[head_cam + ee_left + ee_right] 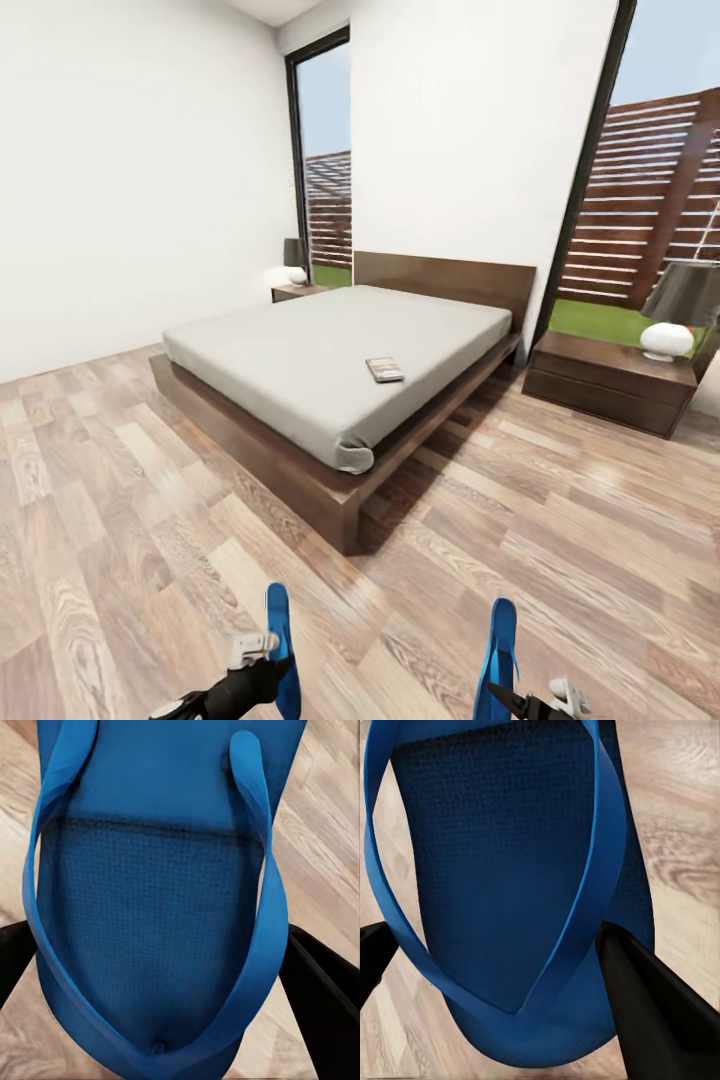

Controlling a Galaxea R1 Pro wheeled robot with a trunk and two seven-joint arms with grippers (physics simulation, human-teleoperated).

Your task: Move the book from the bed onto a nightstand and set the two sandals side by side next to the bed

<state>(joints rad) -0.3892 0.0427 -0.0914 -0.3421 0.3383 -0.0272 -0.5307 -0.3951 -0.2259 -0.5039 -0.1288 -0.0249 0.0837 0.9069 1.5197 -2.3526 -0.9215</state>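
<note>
Head view shows the book [384,369] lying on the bed [300,360], near its foot-end corner. Left gripper [262,652] is clamped on the left sandal [281,650], and right gripper [535,700] on the right sandal [497,660], both above the wood floor [120,520]. Two nightstands stand beside the headboard.

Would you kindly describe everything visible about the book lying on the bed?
The book is a thin, small paperback lying flat on the light-grey mattress of the bed, toward the side nearer the right nightstand and about midway along that edge. Its cover looks dark with paler bands; the lettering is too small to read. Nothing but the mattress touches it, and both grippers are far from it.
</note>
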